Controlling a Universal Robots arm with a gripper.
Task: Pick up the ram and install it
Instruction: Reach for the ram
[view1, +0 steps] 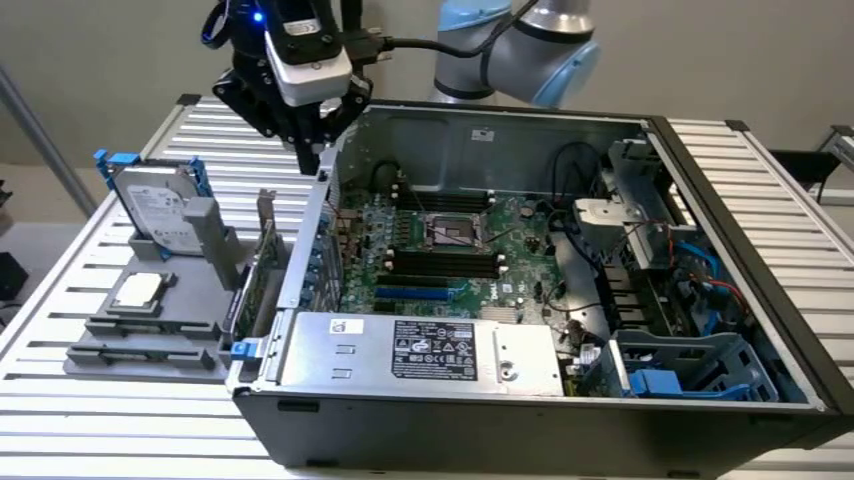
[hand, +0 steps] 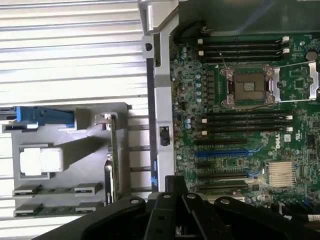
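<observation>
- Green, long and thin, the ram (hand: 56, 190) stands on its long edge in the grey plastic holder (hand: 80, 150) on the white slatted table (view1: 94, 420). A second stick like it stands just beside it. Nothing touches them.
- My black gripper (view1: 312, 160) hangs in the air by the side wall of the big black open computer case (view1: 534, 435). It is well apart from the ram.
- My jaws are shut tight and hold nothing.
- I think this is the very start of the job, the pick-up step. The ram is not yet lifted.
- The long black memory slots (hand: 245, 120) on the green board inside the case look empty, so nothing is put in yet.
- To take the ram, my jaws need to be open and right above it, lined up to pinch its two thin sides.
- It calls for care. The silver square chip (hand: 40, 162) sits close by in the same holder, and a green card standing on its edge (hand: 112, 150) is just beside the sticks.
</observation>
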